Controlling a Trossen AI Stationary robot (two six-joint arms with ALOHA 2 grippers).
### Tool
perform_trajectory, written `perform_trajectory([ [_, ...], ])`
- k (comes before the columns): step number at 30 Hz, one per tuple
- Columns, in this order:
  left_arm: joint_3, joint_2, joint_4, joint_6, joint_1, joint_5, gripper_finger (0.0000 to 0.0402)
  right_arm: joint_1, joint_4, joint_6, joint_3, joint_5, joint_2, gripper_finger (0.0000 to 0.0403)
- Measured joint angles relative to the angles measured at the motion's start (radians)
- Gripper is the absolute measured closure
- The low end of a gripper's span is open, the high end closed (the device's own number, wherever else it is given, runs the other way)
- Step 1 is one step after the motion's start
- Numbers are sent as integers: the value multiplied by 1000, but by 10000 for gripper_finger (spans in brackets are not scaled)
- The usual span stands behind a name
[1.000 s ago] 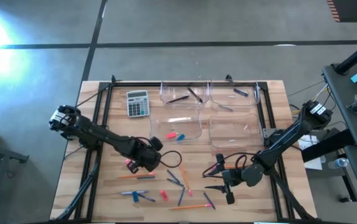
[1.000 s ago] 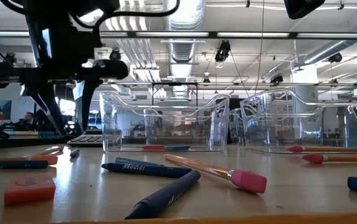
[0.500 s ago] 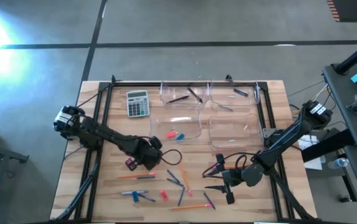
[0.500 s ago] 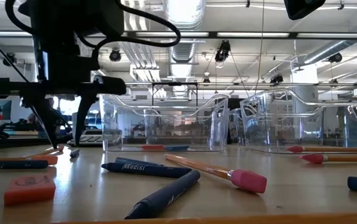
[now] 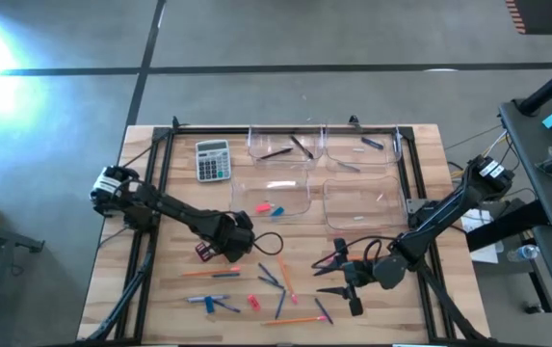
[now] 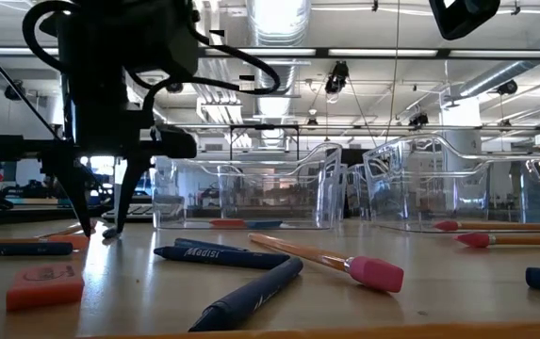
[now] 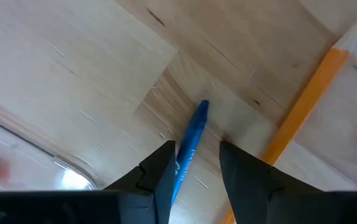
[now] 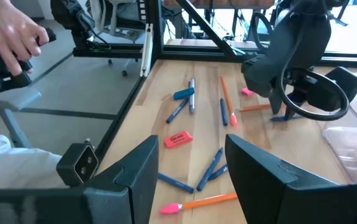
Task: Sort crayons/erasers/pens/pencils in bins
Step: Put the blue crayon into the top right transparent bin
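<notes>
My left gripper (image 5: 222,254) points down, open, with its fingertips (image 6: 103,226) close above the table. Its fingers stand on either side of a blue stick (image 7: 189,138), beside an orange pencil (image 7: 303,102). A pink eraser (image 5: 203,253) lies just left of it. My right gripper (image 5: 333,280) hovers open over the near right part of the table, holding nothing. Loose pencils (image 5: 290,319), blue sticks (image 5: 280,304) and an eraser (image 5: 253,302) lie flat on the wood between the arms. Four clear bins (image 5: 362,202) stand at the far middle; one (image 5: 304,193) holds small pink and blue pieces.
A grey calculator (image 5: 213,160) lies at the far left of the bins. Dark sticks lie in the far bins (image 5: 280,151). Black frame rails (image 5: 165,183) run along both table sides. A person's hand (image 8: 10,31) shows beyond the table in the right wrist view.
My left gripper has come down toward the table, rolling a little, until its fingertips stand near the wood around the blue stick. The gap between its fingers looks unchanged.
</notes>
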Motion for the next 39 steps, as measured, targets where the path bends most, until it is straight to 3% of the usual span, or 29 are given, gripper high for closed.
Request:
perform_trajectory([
  [5, 7, 15, -7, 4, 1, 18, 307, 0, 0, -8, 0, 0, 0, 227],
  [12, 6, 12, -13, -5, 0, 35, 391, 0, 1, -35, 0, 0, 0, 227],
  [21, 30, -36, 31, -69, -35, 4, 397, 0, 8, -81, 0, 9, 0, 227],
  [31, 89, -222, 31, -190, -112, 12, 400, 0, 12, -90, 0, 10, 0, 227],
  [35, 73, -309, 164, -258, -128, 26, 400, 0, 17, -113, 0, 10, 0, 227],
  [39, 10, -396, 409, -350, -129, 50, 401, 0, 23, -123, 0, 11, 0, 227],
])
